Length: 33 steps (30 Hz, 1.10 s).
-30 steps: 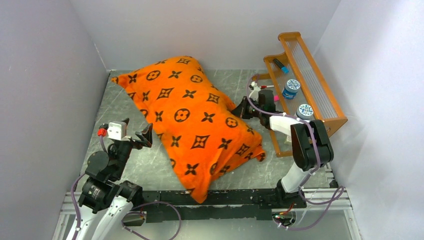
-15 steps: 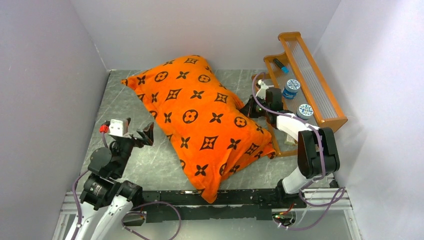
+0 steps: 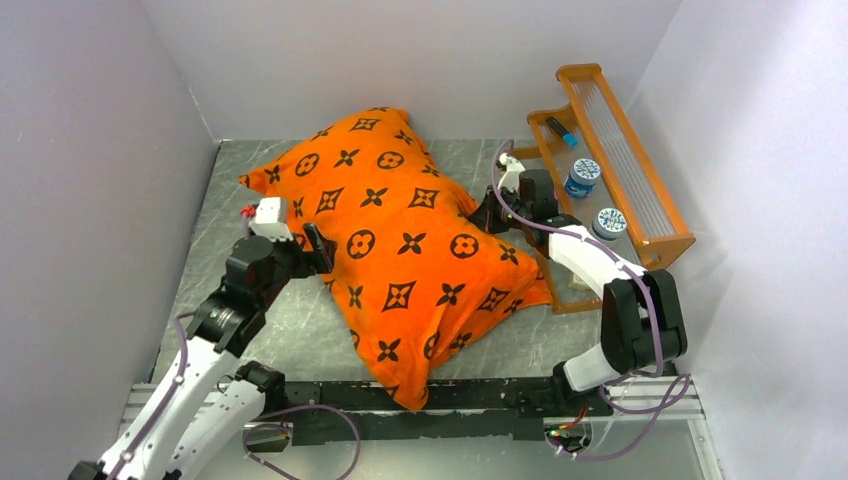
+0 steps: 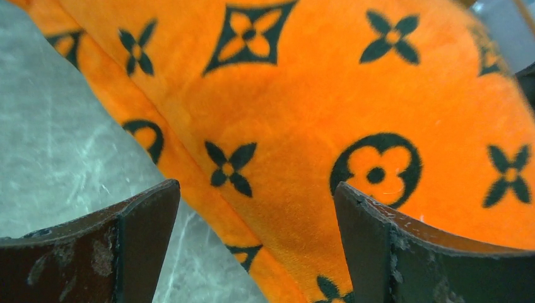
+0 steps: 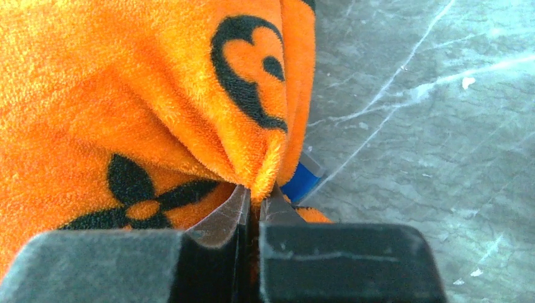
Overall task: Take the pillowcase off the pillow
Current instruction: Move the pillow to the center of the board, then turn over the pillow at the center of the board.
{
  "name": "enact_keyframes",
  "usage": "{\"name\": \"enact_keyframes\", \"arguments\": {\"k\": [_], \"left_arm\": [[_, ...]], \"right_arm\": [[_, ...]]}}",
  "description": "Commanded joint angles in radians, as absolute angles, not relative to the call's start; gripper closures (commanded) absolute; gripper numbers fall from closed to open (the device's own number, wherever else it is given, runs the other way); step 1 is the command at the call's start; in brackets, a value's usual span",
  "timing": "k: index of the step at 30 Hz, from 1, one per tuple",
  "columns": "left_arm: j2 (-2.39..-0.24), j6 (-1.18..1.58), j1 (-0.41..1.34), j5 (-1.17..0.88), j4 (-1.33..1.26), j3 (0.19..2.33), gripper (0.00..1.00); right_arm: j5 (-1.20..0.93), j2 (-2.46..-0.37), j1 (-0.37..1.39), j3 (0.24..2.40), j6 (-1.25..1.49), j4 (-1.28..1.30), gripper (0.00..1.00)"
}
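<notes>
- Pillowcase [image 3: 400,260]: bright orange plush with dark flower, diamond and circle motifs. It lies plump and diagonal across the middle of the grey marbled worktop [image 3: 205,270].
- One corner points at the far left corner of the worktop. The opposite corner reaches the black rail at the near edge.
- The pillow is hidden under the cover.
- Left hand [image 3: 305,245]: at the left long side of the pillowcase, fingers spread wide and holding nothing.
- Left wrist view: the left hand [image 4: 258,252] straddles the pillowcase [image 4: 353,107] edge. One finger [image 4: 135,240] is over bare worktop [image 4: 57,145], the other over orange fabric. Contact cannot be told.
- Right hand [image 3: 487,213]: at the right long side of the pillowcase, left of the orange rack.
- Right wrist view: the right hand [image 5: 253,201] has its fingers pressed together on a gathered fold of pillowcase [image 5: 126,95], with the pinched cloth rising in a ridge. A small blue item [image 5: 303,180] sits just beside the fold; what it is cannot be told.
- Orange rack [image 3: 640,190]: stands along the right edge toward the far right corner. It carries two blue-and-white jars [image 3: 582,177] and a dark marker [image 3: 560,130].
</notes>
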State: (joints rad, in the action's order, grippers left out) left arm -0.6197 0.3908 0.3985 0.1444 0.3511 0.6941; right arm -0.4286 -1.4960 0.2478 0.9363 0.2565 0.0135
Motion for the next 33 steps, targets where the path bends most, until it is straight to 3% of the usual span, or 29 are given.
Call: {"name": "enact_keyframes", "arguments": {"k": [1, 14, 20, 26, 29, 33], "left_arm": [[-0.716, 0.53, 0.397, 0.101, 0.395, 0.723, 0.03], [-0.836, 0.663, 0.397, 0.151, 0.288, 0.628, 0.03], [-0.83, 0.678, 0.397, 0.255, 0.325, 0.591, 0.03], [-0.828, 0.755, 0.397, 0.277, 0.275, 0.505, 0.03], [-0.856, 0.78, 0.396, 0.262, 0.244, 0.466, 0.03], [-0.924, 0.801, 0.396, 0.208, 0.187, 0.426, 0.03]], "right_arm": [[-0.438, -1.422, 0.277, 1.004, 0.247, -0.01, 1.0], [-0.608, -1.378, 0.302, 1.038, 0.253, 0.015, 1.0], [-0.634, -1.366, 0.302, 0.992, 0.252, 0.005, 0.91], [-0.563, -1.394, 0.3, 1.106, 0.188, 0.116, 0.69], [-0.54, -1.396, 0.297, 1.147, 0.185, 0.137, 0.45], [-0.546, -1.404, 0.294, 1.171, 0.214, 0.116, 0.22]]}}
